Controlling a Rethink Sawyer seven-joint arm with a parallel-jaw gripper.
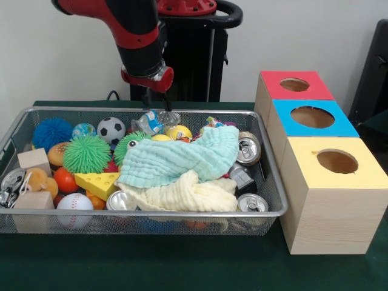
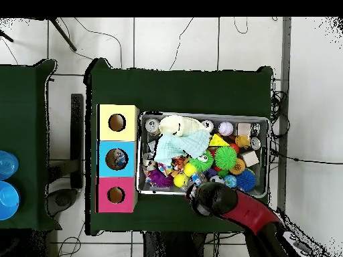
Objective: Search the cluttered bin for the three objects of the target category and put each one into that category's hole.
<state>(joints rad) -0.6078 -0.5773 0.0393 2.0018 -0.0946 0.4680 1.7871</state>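
My gripper (image 1: 156,108) hangs open over the back edge of the wire bin (image 1: 145,221). Its fingertips are just above a crumpled clear plastic bottle (image 1: 156,120). Nothing is between the fingers. In the overhead view the arm's head (image 2: 209,199) covers the gripper at the bin's rim (image 2: 201,191). Three wooden boxes with holes stand beside the bin: red (image 1: 295,85), blue (image 1: 312,117) and yellow (image 1: 336,160). Seen from overhead, something coloured lies inside the blue box's hole (image 2: 117,159).
A teal cloth (image 1: 182,159) and a pale yellow cloth (image 1: 182,195) cover the bin's middle. Cans (image 1: 248,150) (image 1: 251,203) lie on the right. Balls, a soccer ball (image 1: 111,129), a green spiky ball (image 1: 86,153), a cheese wedge (image 1: 97,182) and wooden blocks (image 1: 34,160) fill the left.
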